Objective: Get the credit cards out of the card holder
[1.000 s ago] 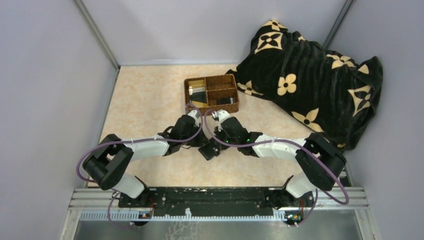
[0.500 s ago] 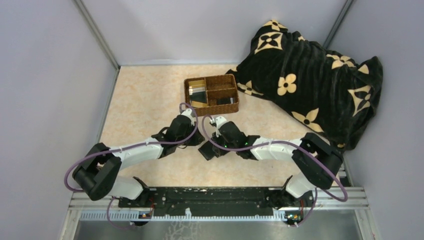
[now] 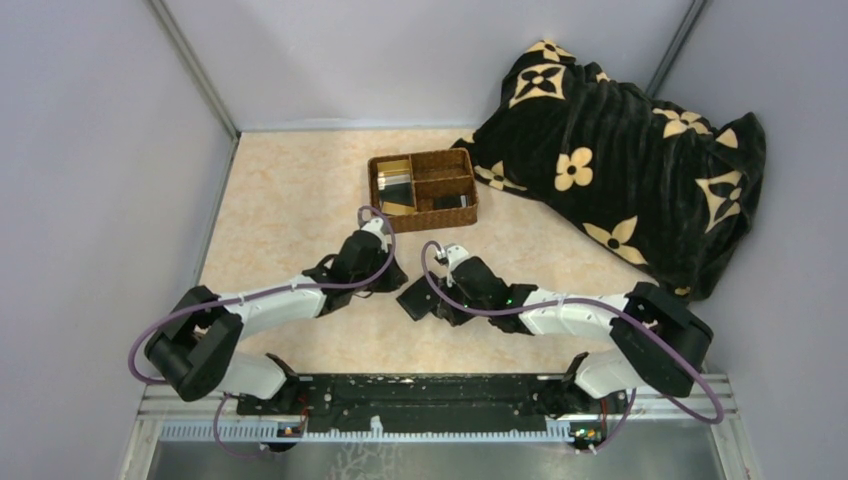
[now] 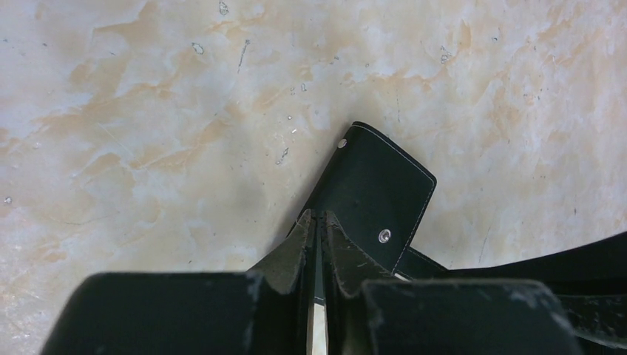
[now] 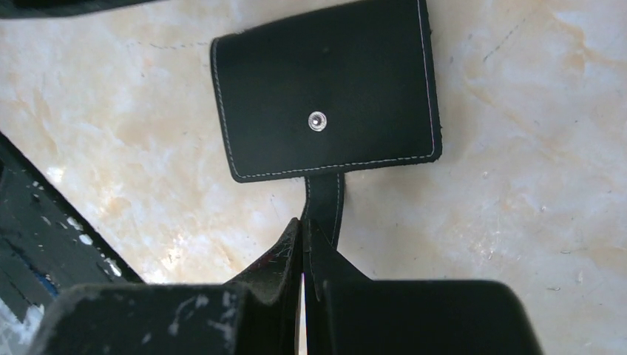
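My right gripper [image 5: 303,240] shut and empty over the strap [image 5: 323,196] of the card holder [image 5: 325,96]; holder lies flat on the counter [image 5: 517,185] dead ahead, long side crosswise; my left gripper [image 4: 316,225] pressed together, tips at its edge.

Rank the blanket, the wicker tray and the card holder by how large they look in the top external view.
Largest: blanket.
Second: wicker tray.
Smallest: card holder, clearly smaller than the tray.
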You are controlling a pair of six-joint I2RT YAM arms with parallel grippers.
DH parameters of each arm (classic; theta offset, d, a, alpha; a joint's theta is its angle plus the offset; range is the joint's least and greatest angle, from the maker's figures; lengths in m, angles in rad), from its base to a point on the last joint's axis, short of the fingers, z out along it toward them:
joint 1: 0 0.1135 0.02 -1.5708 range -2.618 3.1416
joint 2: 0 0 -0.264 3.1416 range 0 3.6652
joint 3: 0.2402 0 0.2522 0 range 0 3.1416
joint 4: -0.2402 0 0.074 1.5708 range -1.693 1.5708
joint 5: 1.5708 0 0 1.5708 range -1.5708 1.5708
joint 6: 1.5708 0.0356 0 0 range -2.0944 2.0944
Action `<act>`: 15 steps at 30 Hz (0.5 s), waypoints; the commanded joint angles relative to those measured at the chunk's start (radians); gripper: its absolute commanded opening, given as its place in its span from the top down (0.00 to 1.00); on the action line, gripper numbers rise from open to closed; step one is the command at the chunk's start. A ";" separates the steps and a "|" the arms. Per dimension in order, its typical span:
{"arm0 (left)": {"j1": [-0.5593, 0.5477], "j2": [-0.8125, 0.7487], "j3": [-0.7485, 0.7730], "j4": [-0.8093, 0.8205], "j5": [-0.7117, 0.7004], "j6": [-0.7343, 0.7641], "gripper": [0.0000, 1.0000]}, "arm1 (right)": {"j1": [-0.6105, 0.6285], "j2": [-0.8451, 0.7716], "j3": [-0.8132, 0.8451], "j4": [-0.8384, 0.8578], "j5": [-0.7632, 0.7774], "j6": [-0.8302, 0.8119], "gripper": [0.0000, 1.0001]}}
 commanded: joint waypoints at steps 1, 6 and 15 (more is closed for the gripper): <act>0.004 -0.048 -0.014 -0.030 -0.018 0.007 0.89 | 0.005 0.027 -0.012 0.069 0.008 0.031 1.00; 0.008 -0.089 -0.041 -0.047 -0.066 0.013 0.85 | 0.004 0.068 -0.040 0.135 0.011 0.048 1.00; 0.037 0.137 -0.047 0.063 -0.122 0.065 0.84 | 0.004 0.143 -0.039 0.201 0.017 0.060 1.00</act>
